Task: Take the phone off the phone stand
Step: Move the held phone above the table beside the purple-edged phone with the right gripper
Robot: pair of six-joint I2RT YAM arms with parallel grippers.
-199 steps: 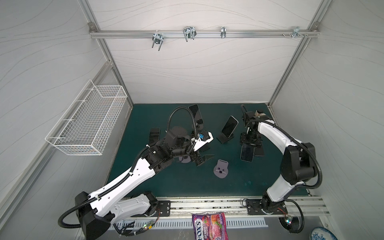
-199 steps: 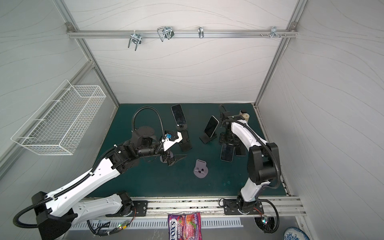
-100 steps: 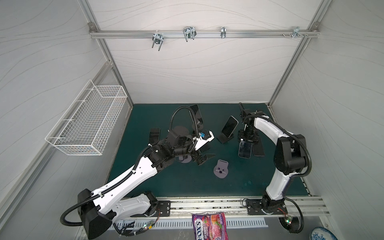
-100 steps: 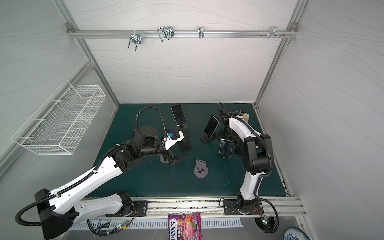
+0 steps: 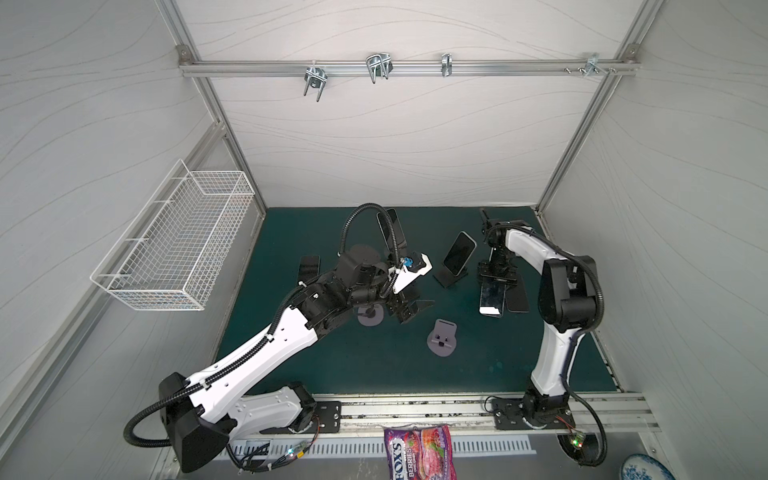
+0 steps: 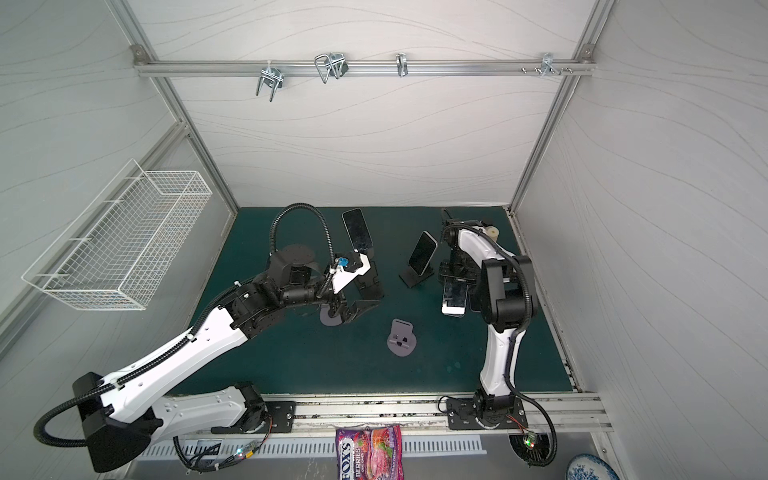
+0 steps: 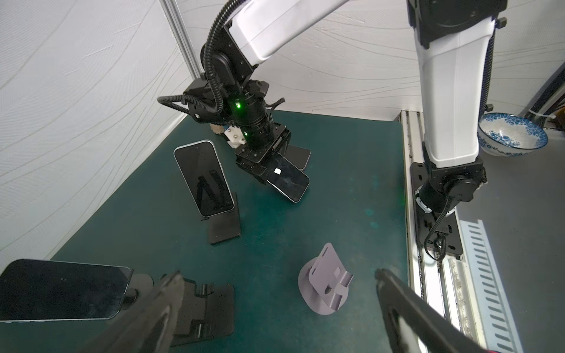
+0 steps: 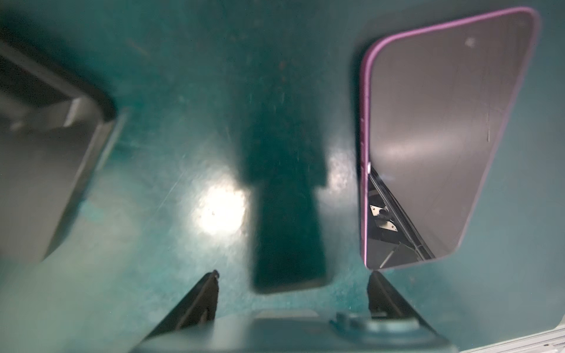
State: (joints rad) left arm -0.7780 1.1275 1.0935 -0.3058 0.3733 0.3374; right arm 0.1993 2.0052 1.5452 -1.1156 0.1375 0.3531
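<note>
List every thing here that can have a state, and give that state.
left gripper: open, empty.
right gripper: shut on held phone.
held phone: tilted, off any stand.
middle phone: leaning on black stand.
rear phone: on rear stand.
purple-edged phone: flat on mat.
grey stand: empty.
</note>
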